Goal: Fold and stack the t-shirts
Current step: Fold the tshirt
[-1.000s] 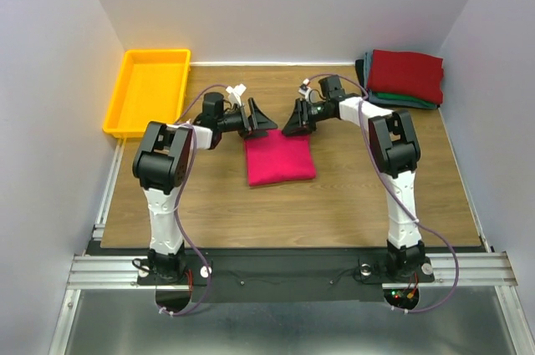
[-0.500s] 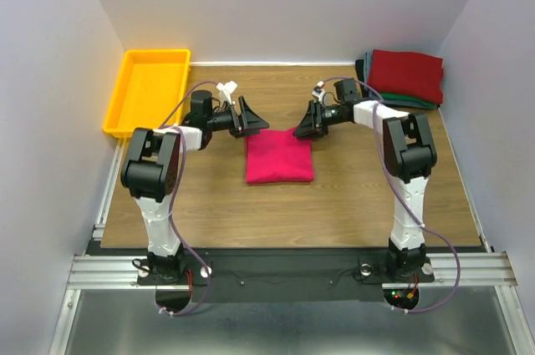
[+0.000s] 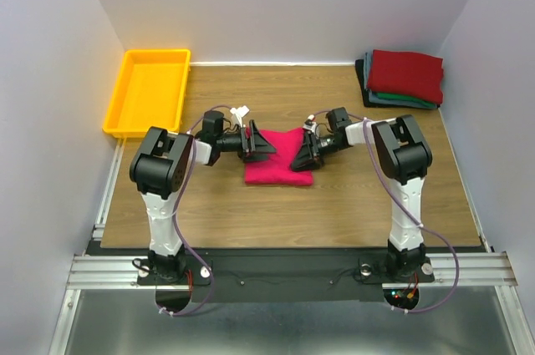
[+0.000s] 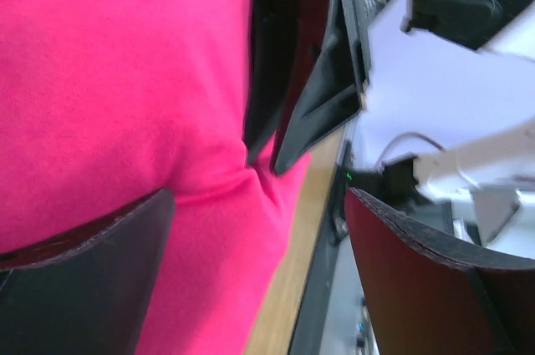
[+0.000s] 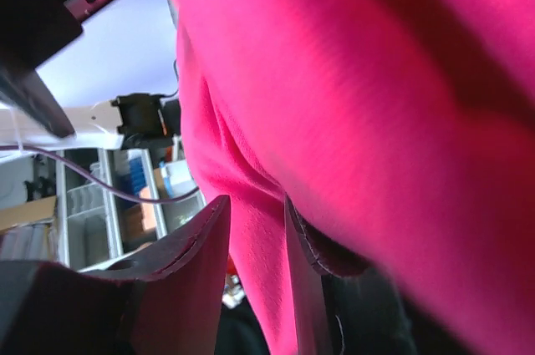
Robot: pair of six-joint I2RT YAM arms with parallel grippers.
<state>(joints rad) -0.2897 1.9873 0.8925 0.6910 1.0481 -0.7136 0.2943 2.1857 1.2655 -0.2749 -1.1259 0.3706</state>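
Right gripper (image 3: 303, 157) is part open at rt edge of the folded crimson cloth t-shirt (image 3: 280, 169). My left gripper (image 3: 261, 144) is at the shirt's left edge, jaws spread wide, nothing held. Shirt lies on brown wood-grain table (image 3: 251, 209). Well back-right of it: stack of dark red, teal and black folded t-shirts (image 3: 405, 75). Back-left: yellow plastic tray (image 3: 117, 109).

The crimson t-shirt (image 5: 376, 104), blurred, overruns both wrist views' edges.
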